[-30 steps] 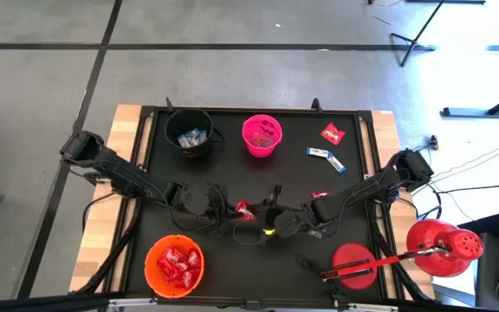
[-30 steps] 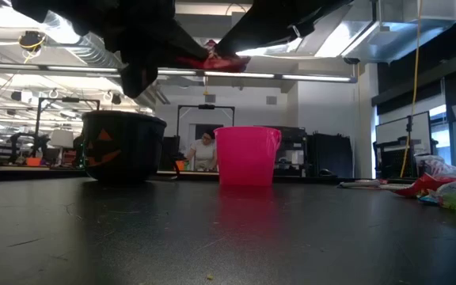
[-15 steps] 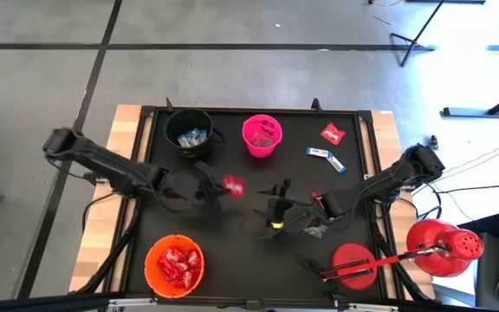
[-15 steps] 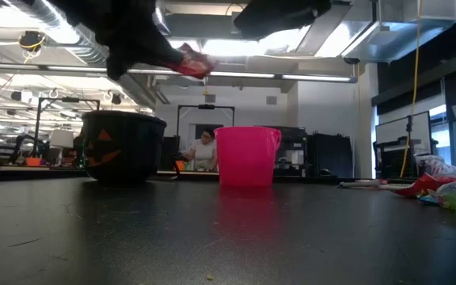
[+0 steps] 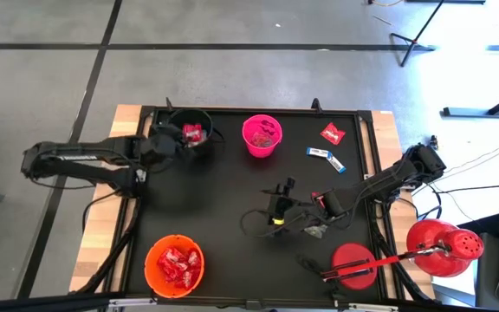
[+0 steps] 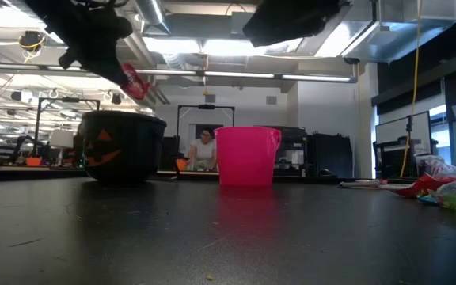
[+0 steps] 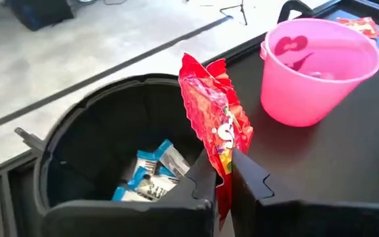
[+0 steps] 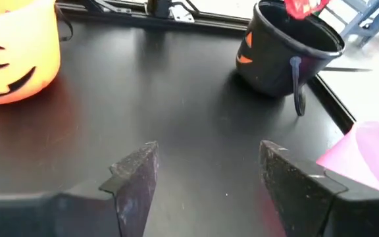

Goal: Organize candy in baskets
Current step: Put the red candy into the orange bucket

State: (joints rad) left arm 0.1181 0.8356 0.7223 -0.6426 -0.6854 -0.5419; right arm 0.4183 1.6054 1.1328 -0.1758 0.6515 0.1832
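My left gripper (image 7: 224,178) is shut on a red shiny candy packet (image 7: 216,118), held over the mouth of the black basket (image 5: 173,121) at the table's far left. Blue-and-white candy bars (image 7: 147,174) lie inside that basket. The pink basket (image 5: 262,136) stands to its right. The orange basket (image 5: 173,264), with red packets in it, stands at the near edge. My right gripper (image 5: 273,204) hangs open over the middle of the table, nothing between its fingers (image 8: 137,174). A red packet (image 5: 333,133) and two blue-and-white bars (image 5: 326,158) lie loose at the far right. My left gripper pinches the red packet by its one end (image 7: 224,172) between the two fingers. The fingers come slanting down from the table's left side. The rest of the packet sticks out past the fingertips, lifted clear above the black basket's opening (image 6: 134,81).
A large red domed object (image 5: 444,247) and a red disc (image 5: 353,264) sit at the near right corner. A raised black frame (image 5: 258,110) rims the table. A person (image 6: 204,150) shows in the room beyond the far edge.
My right gripper has opened and let go of the red packet at the table's middle. My left gripper has kept hold of it, risen and swung toward the far left, bringing the packet over the black basket.
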